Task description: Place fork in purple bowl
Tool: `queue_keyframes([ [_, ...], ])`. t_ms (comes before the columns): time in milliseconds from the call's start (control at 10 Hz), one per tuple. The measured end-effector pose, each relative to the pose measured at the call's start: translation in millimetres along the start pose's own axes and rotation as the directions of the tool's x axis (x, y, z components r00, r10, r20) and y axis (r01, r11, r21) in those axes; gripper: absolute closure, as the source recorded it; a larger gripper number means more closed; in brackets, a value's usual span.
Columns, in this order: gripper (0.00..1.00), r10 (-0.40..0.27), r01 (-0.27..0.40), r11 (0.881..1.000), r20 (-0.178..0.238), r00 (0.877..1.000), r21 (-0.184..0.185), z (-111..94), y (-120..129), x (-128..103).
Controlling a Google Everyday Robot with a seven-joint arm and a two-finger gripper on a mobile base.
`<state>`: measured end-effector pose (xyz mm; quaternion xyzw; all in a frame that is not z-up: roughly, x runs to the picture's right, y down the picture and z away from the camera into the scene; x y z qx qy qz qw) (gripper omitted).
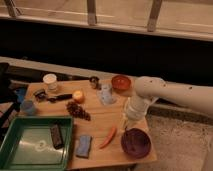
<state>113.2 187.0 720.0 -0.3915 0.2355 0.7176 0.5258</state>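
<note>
Looks like a staged robot test corner indoors, not a home kitchen. Shown by a small light wooden table set alone on speckled grey floor, close to a dark low wall topped with metal railing posts. Laid out with unrelated items: green plastic tray, small orange-red bowl, round dark purple bowl, white cup. White arm's gripper over the table's right side, just above the purple bowl.
</note>
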Motion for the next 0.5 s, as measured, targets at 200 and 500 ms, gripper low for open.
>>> queue_keyframes([
  [200, 0.27, -0.027, 0.027, 1.0, 0.003, 1.0, -0.011, -0.4, 8.6, -4.4],
  [500, 0.2, -0.05, 0.051, 0.998, 0.007, 0.999, -0.023, -0.5, 15.8, -7.2],
])
